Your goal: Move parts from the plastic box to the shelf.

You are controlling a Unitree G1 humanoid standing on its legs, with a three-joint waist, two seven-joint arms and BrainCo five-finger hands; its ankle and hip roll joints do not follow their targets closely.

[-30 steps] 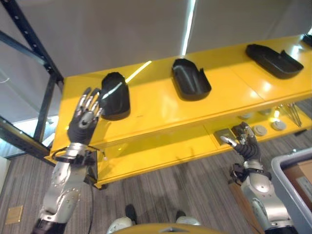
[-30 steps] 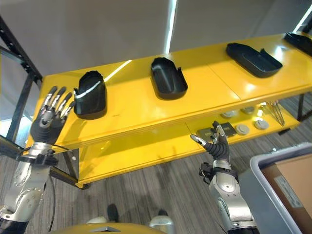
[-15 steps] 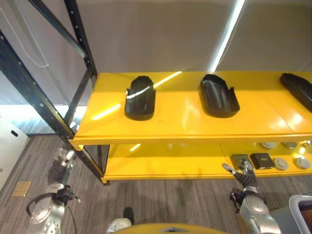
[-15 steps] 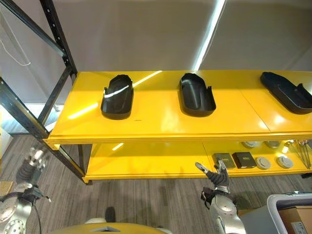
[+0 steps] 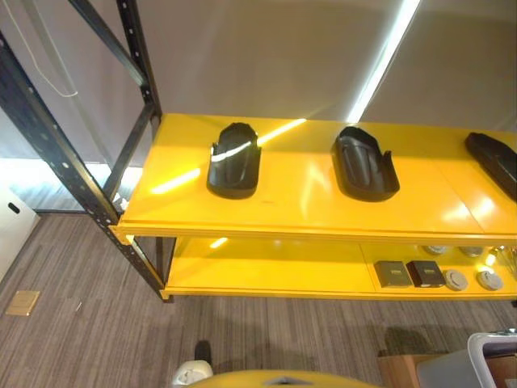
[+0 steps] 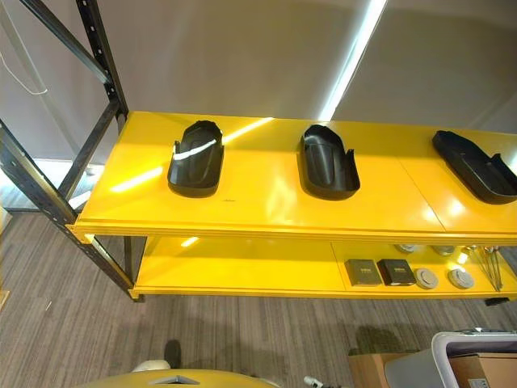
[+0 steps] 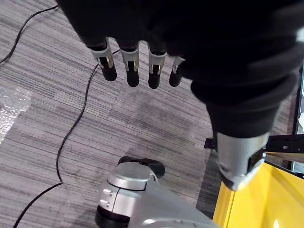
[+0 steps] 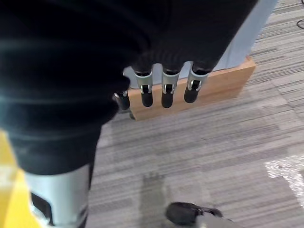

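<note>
Three black moulded parts lie on the yellow shelf's top board (image 5: 283, 206): one at the left (image 5: 233, 160), one in the middle (image 5: 365, 164), one at the right edge (image 5: 494, 158). The grey plastic box (image 6: 475, 353) shows its rim at the lower right, on a wooden base (image 6: 367, 369). My left hand (image 7: 130, 71) hangs over the carpet, fingers straight, holding nothing. My right hand (image 8: 165, 92) also hangs with straight, empty fingers, close to the grey box (image 8: 247, 33) and its wooden base (image 8: 213, 88).
The lower shelf board (image 5: 266, 271) carries two dark square pieces (image 5: 408, 273) and round grey discs (image 5: 472, 280) at its right end. A black upright frame (image 5: 73, 162) stands at the shelf's left end. Striped grey carpet (image 5: 81, 323) lies in front.
Both hands have dropped out of the eye views, the left from beside the left part, the right from by the lower shelf. The camera has shifted, and the shelf looks level.
</note>
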